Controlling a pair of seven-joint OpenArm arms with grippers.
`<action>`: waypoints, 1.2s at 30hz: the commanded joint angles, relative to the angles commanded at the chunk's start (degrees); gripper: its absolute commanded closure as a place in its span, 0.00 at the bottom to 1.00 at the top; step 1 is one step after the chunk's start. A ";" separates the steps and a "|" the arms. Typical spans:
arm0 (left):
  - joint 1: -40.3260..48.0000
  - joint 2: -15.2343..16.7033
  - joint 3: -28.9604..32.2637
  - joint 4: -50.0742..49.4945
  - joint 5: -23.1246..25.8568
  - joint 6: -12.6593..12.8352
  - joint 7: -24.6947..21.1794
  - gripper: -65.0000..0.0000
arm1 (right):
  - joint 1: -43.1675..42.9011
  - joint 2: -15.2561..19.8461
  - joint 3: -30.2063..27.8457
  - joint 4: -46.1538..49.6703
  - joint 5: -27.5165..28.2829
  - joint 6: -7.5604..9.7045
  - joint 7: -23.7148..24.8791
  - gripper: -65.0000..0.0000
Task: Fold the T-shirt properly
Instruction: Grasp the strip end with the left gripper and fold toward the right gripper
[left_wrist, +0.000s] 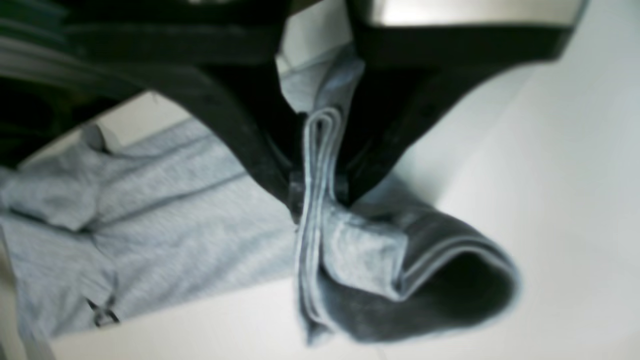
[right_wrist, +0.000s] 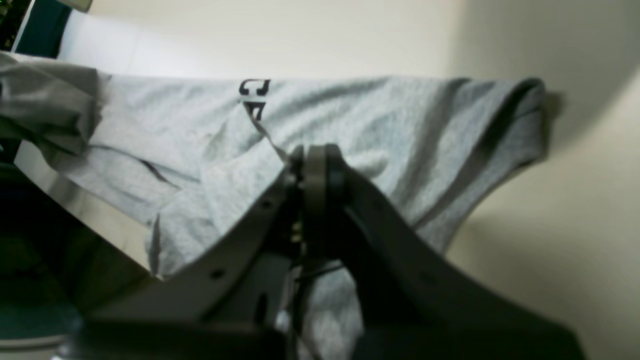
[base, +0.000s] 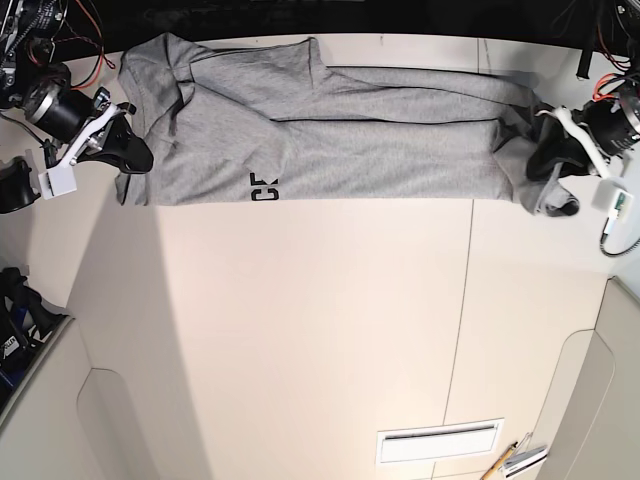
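The heather-grey T-shirt (base: 350, 140) lies folded into a long band along the table's far edge, with a bit of black lettering (base: 264, 187) at its near edge. My right gripper (base: 135, 160) is at the band's left end in the base view. In the right wrist view it (right_wrist: 315, 162) is shut on nothing, just over the T-shirt (right_wrist: 375, 120). My left gripper (base: 541, 168) is at the band's right end. In the left wrist view it (left_wrist: 317, 192) is shut on several stacked layers of the T-shirt (left_wrist: 175, 210), and a loop of cloth hangs below it.
The white table (base: 300, 330) spreads toward the near side, with a seam running down its right half. A vent grille (base: 440, 442) and some pens (base: 520, 460) lie near the front right. Cables and dark gear sit at both far corners.
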 joint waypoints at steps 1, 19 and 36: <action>0.00 0.24 2.73 0.00 1.31 0.00 -0.68 1.00 | 0.02 0.00 0.00 0.00 -0.02 0.00 0.00 1.00; -5.84 5.60 27.30 -0.31 14.51 0.00 -10.62 0.80 | 0.02 0.00 1.40 0.00 0.04 -0.07 -0.15 1.00; -5.79 8.61 27.39 -0.33 12.46 0.14 -6.51 0.38 | 0.02 0.00 1.38 0.00 0.00 -0.09 -0.15 1.00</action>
